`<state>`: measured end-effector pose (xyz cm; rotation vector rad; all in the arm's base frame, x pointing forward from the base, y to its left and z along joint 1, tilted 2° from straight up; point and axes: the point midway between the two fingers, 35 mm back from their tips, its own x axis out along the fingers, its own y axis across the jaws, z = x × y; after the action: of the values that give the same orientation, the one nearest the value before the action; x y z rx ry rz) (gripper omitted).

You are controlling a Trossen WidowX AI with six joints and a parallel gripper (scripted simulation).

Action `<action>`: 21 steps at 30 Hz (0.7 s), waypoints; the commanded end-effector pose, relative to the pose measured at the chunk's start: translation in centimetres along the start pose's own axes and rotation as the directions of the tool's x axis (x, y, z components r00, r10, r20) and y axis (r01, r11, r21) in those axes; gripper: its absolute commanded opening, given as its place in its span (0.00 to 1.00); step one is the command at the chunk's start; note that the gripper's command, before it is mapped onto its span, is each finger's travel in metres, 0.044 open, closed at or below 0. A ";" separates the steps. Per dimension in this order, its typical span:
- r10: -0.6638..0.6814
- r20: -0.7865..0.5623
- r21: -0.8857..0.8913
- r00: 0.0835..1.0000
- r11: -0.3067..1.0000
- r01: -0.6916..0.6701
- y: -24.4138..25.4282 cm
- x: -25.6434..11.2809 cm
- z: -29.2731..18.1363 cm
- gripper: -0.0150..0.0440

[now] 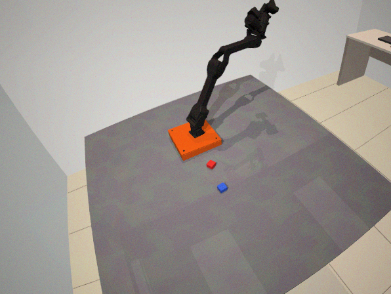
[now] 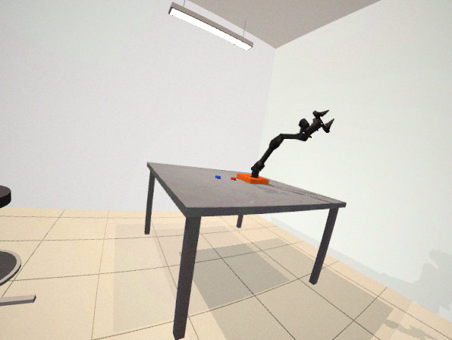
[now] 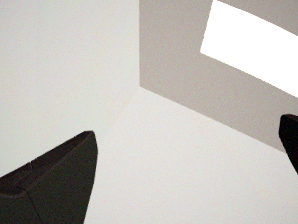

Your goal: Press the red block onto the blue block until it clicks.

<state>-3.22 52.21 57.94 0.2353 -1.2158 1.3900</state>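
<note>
Can see the red block (image 1: 211, 164) (image 2: 233, 178) lying on the grey table (image 1: 147, 197) (image 2: 197, 190), near the orange base (image 1: 177, 141) (image 2: 262, 181) but not touching it. Can find the blue block (image 1: 222, 188) (image 2: 218, 177) on the same surface, farther from the base, with a gap between it and the red one. Can make out small dark marks on top of the blue block, perhaps studs, though too small to tell for sure. Can follow the black arm (image 1: 206, 92) (image 2: 269, 149) up from the base, leaning away from both blocks and bending partway. Can see the claw (image 1: 271, 6) (image 2: 331, 115) (image 3: 192, 133) at its end, high above table level, spread wide and holding nothing, tips pointing up and away from the blocks. From the wrist, looking between widely parted fingers at pale walls, the ceiling (image 2: 288, 19) (image 3: 170, 65) and a bright lamp (image 2: 208, 27) (image 3: 255, 45).
</note>
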 end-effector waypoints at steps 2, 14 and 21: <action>0.000 -0.007 -0.002 1.000 1.000 0.000 -0.1 -0.1 -0.2 1.00; -0.046 -0.489 -0.116 0.871 0.993 -0.012 -11.0 -9.3 -12.8 1.00; -0.119 -0.738 -0.160 0.664 0.987 -0.001 -17.8 -18.7 -17.9 1.00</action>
<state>20.66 51.77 47.92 -0.2989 -0.7130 1.1997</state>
